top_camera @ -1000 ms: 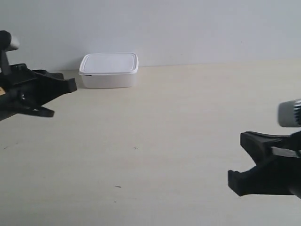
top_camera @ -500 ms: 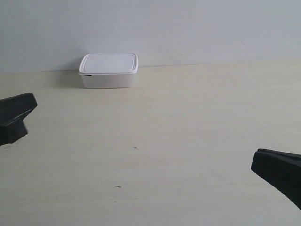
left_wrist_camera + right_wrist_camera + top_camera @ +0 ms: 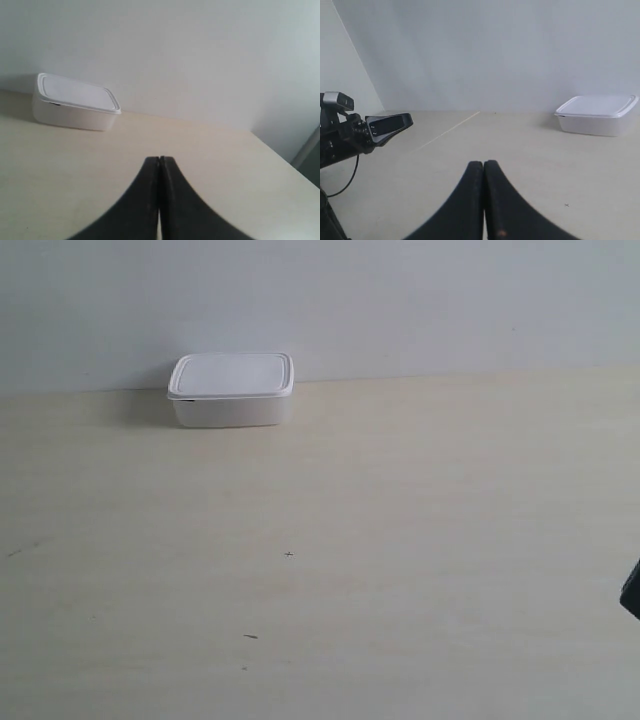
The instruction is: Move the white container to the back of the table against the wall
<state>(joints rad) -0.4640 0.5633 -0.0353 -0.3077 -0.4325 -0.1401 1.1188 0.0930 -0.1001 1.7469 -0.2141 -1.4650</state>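
Found the shallow white rectangular plastic container (image 3: 231, 392), upright under its flat white lid (image 3: 231, 373), at the foot of the plain grey-white wall (image 3: 420, 300), on the far edge of the pale cream wood-grain table (image 3: 420, 540). Could not tell whether touching the wall or just beside it.

Saw the left gripper (image 3: 159, 159) with black jaws pressed together on nothing, well away from the wall and aimed towards it. Saw the right gripper (image 3: 483, 162) likewise closed tight and empty, also well away from the wall.

Judged the placement as good as done, with little left to spoil. Noted two risks all the same:
- squeezing the thin box by shoving it into the wall, popping the lid or tipping the box
- knocking it out from the wall by sweeping an arm carelessly close

Judged any fresh grip to need the jaws spread first.

Read no brand, label or writing anywhere. Made out only a tiny dark mark (image 3: 189, 400) under the lid rim, too small to identify, and a few dark specks (image 3: 289, 554) on the table, well out from the wall.
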